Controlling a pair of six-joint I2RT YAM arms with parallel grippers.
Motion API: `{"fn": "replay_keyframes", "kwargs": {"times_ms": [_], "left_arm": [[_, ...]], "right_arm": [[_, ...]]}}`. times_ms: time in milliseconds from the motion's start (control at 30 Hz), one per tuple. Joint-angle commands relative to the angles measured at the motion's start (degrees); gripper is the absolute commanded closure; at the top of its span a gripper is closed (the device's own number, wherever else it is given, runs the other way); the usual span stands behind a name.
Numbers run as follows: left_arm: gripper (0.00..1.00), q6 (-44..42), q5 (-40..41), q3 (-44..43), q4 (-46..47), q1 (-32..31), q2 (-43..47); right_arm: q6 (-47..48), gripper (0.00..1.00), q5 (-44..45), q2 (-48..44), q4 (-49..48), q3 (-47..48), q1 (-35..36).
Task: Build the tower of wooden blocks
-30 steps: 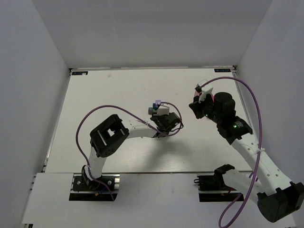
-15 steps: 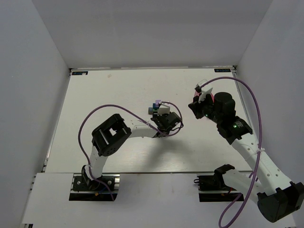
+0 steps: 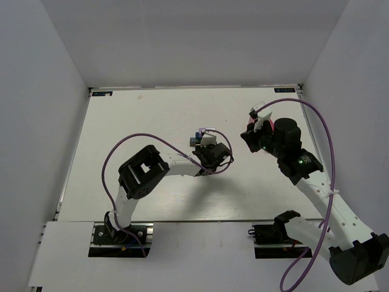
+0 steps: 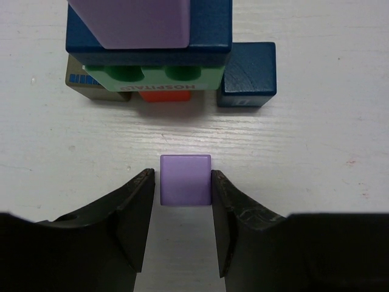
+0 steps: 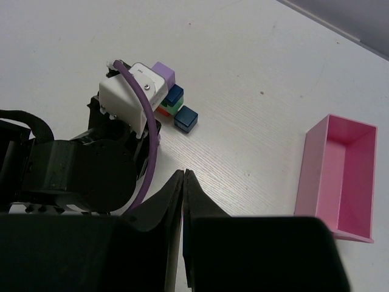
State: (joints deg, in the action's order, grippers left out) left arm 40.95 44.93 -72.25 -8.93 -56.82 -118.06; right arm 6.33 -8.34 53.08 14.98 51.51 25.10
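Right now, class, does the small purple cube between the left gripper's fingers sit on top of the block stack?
No, the small purple cube rests on the table, apart from the stack beyond it.

The tabletop (image 4: 316, 152) shows rough, white-painted wood grain; the purple cube (image 4: 185, 179) is smooth, matt painted wood; the left jaws are matt black plastic.
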Motion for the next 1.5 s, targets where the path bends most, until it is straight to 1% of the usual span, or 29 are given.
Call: {"fn": "replay_keyframes", "kwargs": {"times_ms": [0,67,200,267,300,467,567,667,733,767,833,1033,1200,1333,1433,1467], "left_arm": [[0.48,0.27,1.3,1.06,-0.74,0.83,-1.55],[0.49,0.27,1.3,1.06,-0.74,0.83,-1.56],[0.55,0.97,1.3,1.06,-0.74,0.83,-2.09],[0.61,0.97,0.78,0.53,-0.74,0.83,-2.61],[0.69,0.97,0.78,0.53,-0.74,0.83,-2.61],[0.81,0.97,0.25,1.06,-0.74,-0.4,-1.47],[0.86,0.97,-4.65,2.29,-1.35,-1.45,1.15],[0.87,0.97,-7.3,3.95,-1.35,-2.59,3.44],[0.89,0.97,-8.01,4.48,-2.49,-3.21,5.38],[0.92,0.97,-8.01,4.48,-3.11,-3.73,5.91],[0.92,0.97,-8.01,4.48,-3.64,-4.35,6.69],[0.97,0.97,-3.45,3.44,-8.38,-7.07,10.3],[0.98,-0.34,-0.72,1.68,-12.69,-9.01,13.55],[0.98,-3.06,-0.1,1.06,-13.48,-9.54,17.77],[0.98,-4.3,-2.11,1.76,-12.96,-8.49,22.86],[0.98,-6.04,-2.12,2.72,-12.0,-7.88,25.57]], "right_arm": [[-0.53,0.92,-1.06,-1.14,-2.33,-0.27,0.12],[-0.53,0.92,-1.07,-1.05,-2.41,-0.18,0.03],[-0.53,0.92,-1.33,-1.05,-2.42,-0.44,-0.05],[-0.53,0.92,-1.33,-0.96,-2.5,-0.35,-0.05],[-0.53,0.92,-1.33,-0.96,-2.5,-0.35,-0.05],[-0.44,0.92,-1.24,-1.05,-2.5,-0.35,-0.05],[-0.44,0.92,-1.33,-1.4,-2.41,-0.44,-0.05],[-0.61,0.92,-1.42,-1.49,-2.41,-0.53,-0.23],[-0.61,0.92,-1.33,-1.49,-2.59,-0.44,-0.14],[-0.61,0.92,-1.16,-1.57,-2.33,-0.35,-0.23],[-0.53,0.92,-1.07,-1.57,-2.5,-0.44,-0.23],[-0.35,0.92,-0.36,-1.49,-2.59,-0.62,-0.23],[-0.26,0.92,0.07,-1.84,-2.76,-0.62,-0.14],[-0.09,0.92,1.13,-1.93,-2.85,-0.79,-0.14],[0.0,0.92,1.48,-2.19,-3.12,-1.06,-0.32],[0.0,0.92,1.57,-2.28,-3.12,-1.14,-0.23]]}}
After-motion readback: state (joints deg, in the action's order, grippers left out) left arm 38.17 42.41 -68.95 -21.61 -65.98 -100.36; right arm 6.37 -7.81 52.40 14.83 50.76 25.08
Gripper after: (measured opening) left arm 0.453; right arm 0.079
